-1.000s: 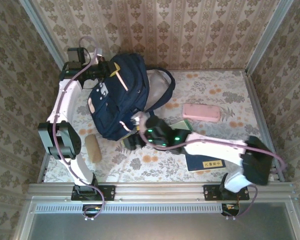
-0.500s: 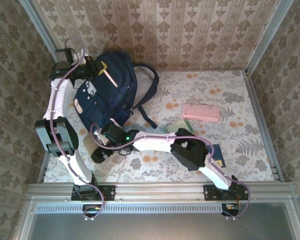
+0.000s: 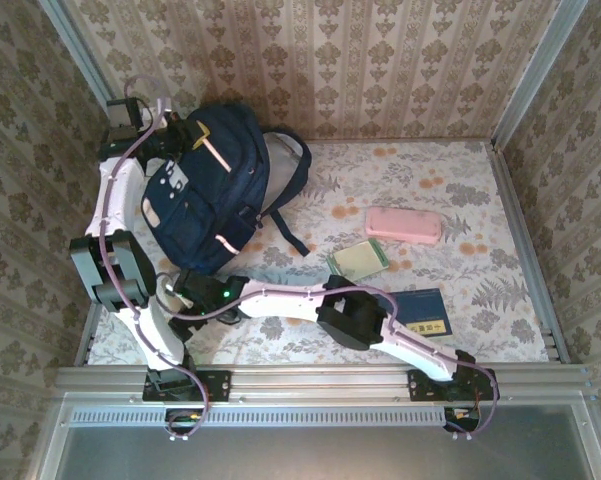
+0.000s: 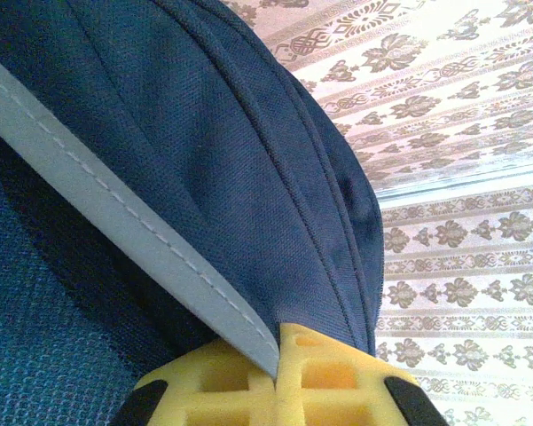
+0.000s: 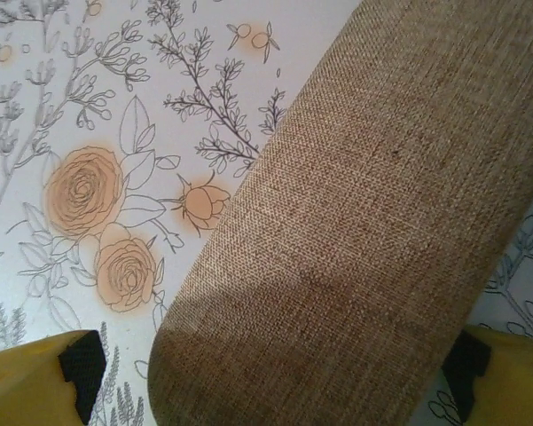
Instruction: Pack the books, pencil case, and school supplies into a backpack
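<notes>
The navy backpack [image 3: 215, 190] lies at the back left of the table. My left gripper [image 3: 187, 135] is shut on its top edge; in the left wrist view the yellow fingers [image 4: 222, 386] pinch a pale trim strip [image 4: 115, 204] of the backpack [image 4: 248, 151]. My right gripper [image 3: 188, 292] reaches far left and stands open astride a tan woven pouch [image 5: 355, 240], a finger [image 5: 31, 386] on each side. The pink pencil case [image 3: 403, 225], the green-and-white pad [image 3: 358, 262] and a navy book with a yellow label [image 3: 423, 315] lie on the table to the right.
The floral tablecloth [image 3: 460, 180] covers the table. Patterned walls close in the back and both sides, with a metal rail [image 3: 320, 378] along the near edge. The right arm [image 3: 310, 300] stretches low across the front of the table.
The left gripper has dragged the backpack left and back. The right arm swung left from the backpack's lower edge to over the tan pouch, and its jaws opened wider.
</notes>
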